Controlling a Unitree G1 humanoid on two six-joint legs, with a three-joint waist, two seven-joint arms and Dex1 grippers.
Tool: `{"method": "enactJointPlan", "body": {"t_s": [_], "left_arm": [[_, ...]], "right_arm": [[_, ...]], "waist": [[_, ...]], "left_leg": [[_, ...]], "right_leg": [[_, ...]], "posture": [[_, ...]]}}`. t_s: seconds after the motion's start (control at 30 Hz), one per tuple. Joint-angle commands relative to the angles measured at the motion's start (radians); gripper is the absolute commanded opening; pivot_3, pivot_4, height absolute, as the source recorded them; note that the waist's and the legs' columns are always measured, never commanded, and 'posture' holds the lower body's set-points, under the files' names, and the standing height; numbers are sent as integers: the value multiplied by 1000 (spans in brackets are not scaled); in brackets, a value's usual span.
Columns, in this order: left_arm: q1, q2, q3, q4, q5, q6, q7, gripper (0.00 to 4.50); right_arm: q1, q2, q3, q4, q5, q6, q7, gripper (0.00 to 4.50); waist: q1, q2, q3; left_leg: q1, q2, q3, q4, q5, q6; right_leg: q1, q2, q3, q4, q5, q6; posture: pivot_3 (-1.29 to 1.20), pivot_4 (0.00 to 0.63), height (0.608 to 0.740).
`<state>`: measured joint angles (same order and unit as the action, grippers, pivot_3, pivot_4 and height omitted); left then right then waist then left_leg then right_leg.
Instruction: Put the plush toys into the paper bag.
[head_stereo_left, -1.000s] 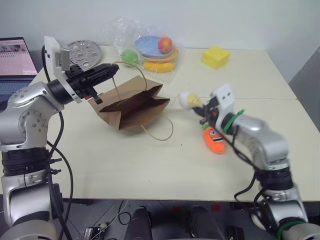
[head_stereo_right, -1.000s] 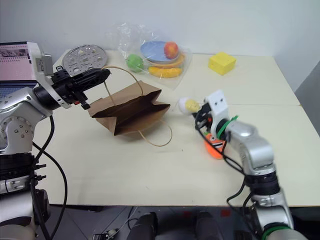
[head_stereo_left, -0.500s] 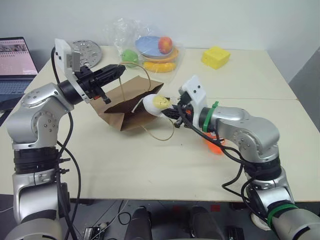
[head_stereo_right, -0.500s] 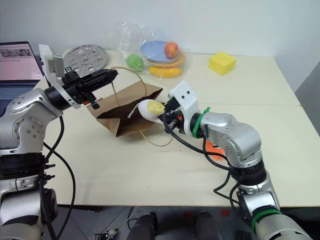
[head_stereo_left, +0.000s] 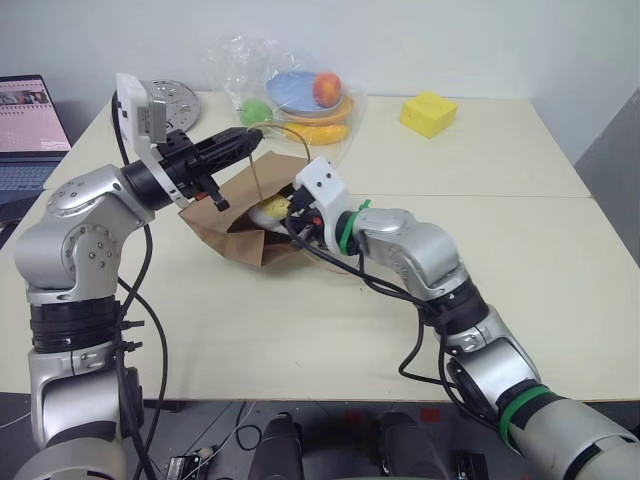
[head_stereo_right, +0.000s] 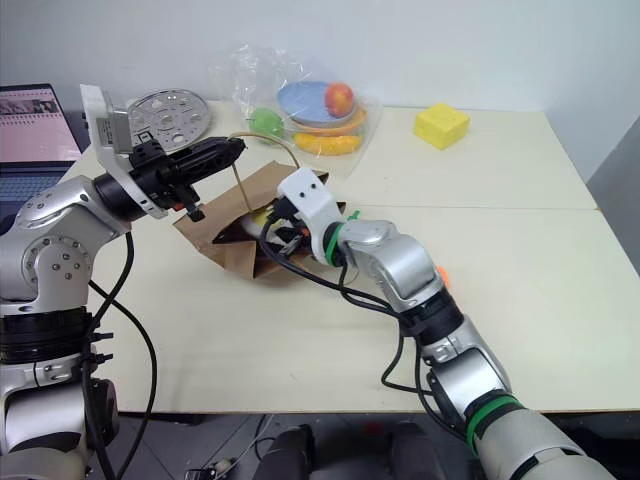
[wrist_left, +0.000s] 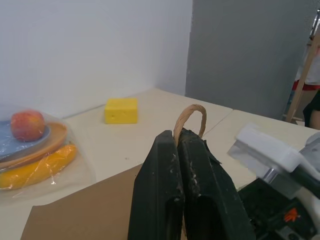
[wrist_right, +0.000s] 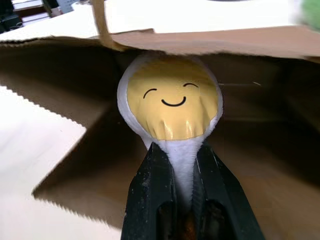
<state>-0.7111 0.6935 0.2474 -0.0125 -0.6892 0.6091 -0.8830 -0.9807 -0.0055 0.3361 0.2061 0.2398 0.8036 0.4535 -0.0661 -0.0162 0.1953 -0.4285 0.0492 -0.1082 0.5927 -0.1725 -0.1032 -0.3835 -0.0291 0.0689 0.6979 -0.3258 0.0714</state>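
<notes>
The brown paper bag (head_stereo_left: 213, 222) lies on its side on the table, mouth facing right. My left gripper (head_stereo_left: 243, 143) is shut on the bag's tan loop handle (wrist_left: 190, 112) and lifts the upper edge, holding the mouth open. My right gripper (wrist_right: 182, 162) is shut on the white base of the egg plush toy (wrist_right: 171, 107), whose yellow smiling face sits just inside the bag's mouth (head_stereo_left: 268, 210). Behind my right forearm a sliver of the orange carrot plush toy (head_stereo_right: 441, 272) shows on the table.
At the back stand a clear plastic bag (head_stereo_left: 298, 96) with a plate, apple and banana, a yellow block (head_stereo_left: 430, 112), a round metal disc (head_stereo_left: 170, 97) and a laptop (head_stereo_left: 30, 118) at the far left. Bare tabletop lies in front of the bag.
My right arm has swung left with the egg toy, from right of the bag into its mouth, and now covers most of the carrot. My left gripper has kept the handle raised.
</notes>
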Motion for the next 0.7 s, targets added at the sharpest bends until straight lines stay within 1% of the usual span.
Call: {"method": "enactJointPlan", "body": {"t_s": [0.03,0.07,0.13,0.23,0.3,0.37,0.43,0.5,0.57,0.6,0.7], "left_arm": [[-4,-3,33,-46,-34,2,9,0],[-6,-5,35,-45,-37,3,14,0],[-10,-6,35,-43,-40,5,20,0],[-8,3,34,-50,-42,10,12,0],[-3,6,39,-56,-56,28,8,0],[15,16,35,-75,-63,38,-9,0],[13,17,41,-70,-63,35,-10,0],[9,17,43,-64,-66,35,-13,0],[5,17,37,-58,-64,32,-19,0],[4,17,35,-56,-63,32,-20,0],[2,17,33,-45,-58,26,-27,0]], "right_arm": [[-41,74,-31,80,-8,-87,0,2],[-38,115,-56,119,12,-75,-10,2],[-36,163,-90,167,27,-58,-16,2],[-32,171,-61,236,-38,-181,-27,2],[-36,178,-77,259,-34,-208,-20,2],[-43,172,-91,285,-38,-248,-13,706],[-44,165,-107,288,-31,-258,-4,1230],[-35,154,-114,272,-30,-258,5,2057],[-22,134,-115,245,-39,-263,8,2703],[-18,128,-117,236,-42,-263,8,3165],[9,102,-121,178,-41,-254,18,4169]], "waist": [[0,0,0],[0,0,0],[-1,0,0],[4,0,0],[5,0,0],[3,0,0],[2,0,0],[1,0,0],[1,0,0],[1,0,0],[2,0,0]], "left_leg": [[0,0,0,0,0,0],[0,0,0,0,0,0],[0,0,0,0,0,0],[0,0,0,0,0,0],[0,0,0,0,0,0],[0,0,0,0,0,0],[0,0,0,0,0,0],[0,0,0,0,0,0],[0,0,0,0,0,0],[0,0,0,0,0,0],[0,0,0,0,0,0]], "right_leg": [[0,0,0,0,0,0],[0,0,0,0,0,0],[0,0,0,0,0,0],[0,0,0,0,0,0],[0,0,0,0,0,0],[0,0,0,0,0,0],[0,0,0,0,0,0],[-1,0,0,0,0,0],[-1,0,0,0,0,0],[-1,0,0,0,0,0],[-1,0,0,0,0,0]], "posture": [[0,150,740],[0,150,740],[0,150,740],[0,150,740],[0,150,740],[0,150,740],[0,150,740],[0,150,740],[0,150,740],[0,150,740],[0,150,740]]}}
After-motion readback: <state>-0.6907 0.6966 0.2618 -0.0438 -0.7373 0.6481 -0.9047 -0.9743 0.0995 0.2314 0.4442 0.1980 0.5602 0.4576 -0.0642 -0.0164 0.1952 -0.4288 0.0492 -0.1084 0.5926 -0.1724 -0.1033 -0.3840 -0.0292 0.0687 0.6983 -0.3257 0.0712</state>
